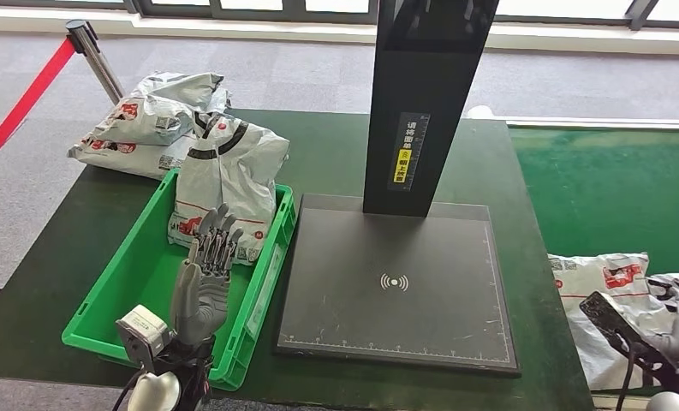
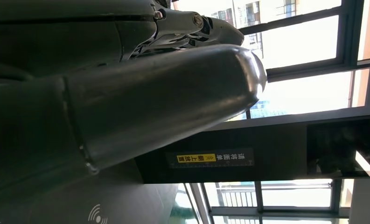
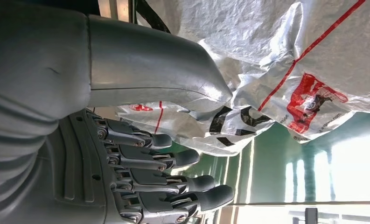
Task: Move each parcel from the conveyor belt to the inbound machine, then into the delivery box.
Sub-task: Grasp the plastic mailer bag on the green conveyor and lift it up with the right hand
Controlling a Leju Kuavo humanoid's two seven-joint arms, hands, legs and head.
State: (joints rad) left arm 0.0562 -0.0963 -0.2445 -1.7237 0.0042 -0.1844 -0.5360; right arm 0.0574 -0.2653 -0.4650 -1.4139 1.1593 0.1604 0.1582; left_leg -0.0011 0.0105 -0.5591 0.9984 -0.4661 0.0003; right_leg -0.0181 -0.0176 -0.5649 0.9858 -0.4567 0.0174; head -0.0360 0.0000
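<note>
Left hand [image 1: 205,272] in the head view stands upright over the green delivery box [image 1: 147,282], fingers extended and slightly apart, holding nothing. Just beyond its fingertips a grey parcel [image 1: 229,175] leans in the far end of the box, its lower edge touching or nearly touching the fingers. Beyond that, outside the box, lies a pile of parcels [image 1: 151,120] on the dark table [image 1: 53,257]. To the hand's right sits the inbound machine [image 1: 396,282], a flat black plate with a dark post. At the lower right corner the right hand [image 1: 678,330] reaches onto a white parcel [image 1: 605,295] lying on the green conveyor belt [image 1: 610,188]; whether it grips is unclear from here.

From the left wrist, the thumb [image 2: 164,102] fills the frame with nothing held, and the machine's post with its yellow label [image 2: 197,158] shows past it.

From the right wrist, the right hand [image 3: 141,154] has its fingers [image 3: 173,158] stretched out and apart from the thumb [image 3: 159,79]. The crumpled white parcel [image 3: 285,70] lies beyond the thumb, its edge between thumb and fingers, not clamped.
</note>
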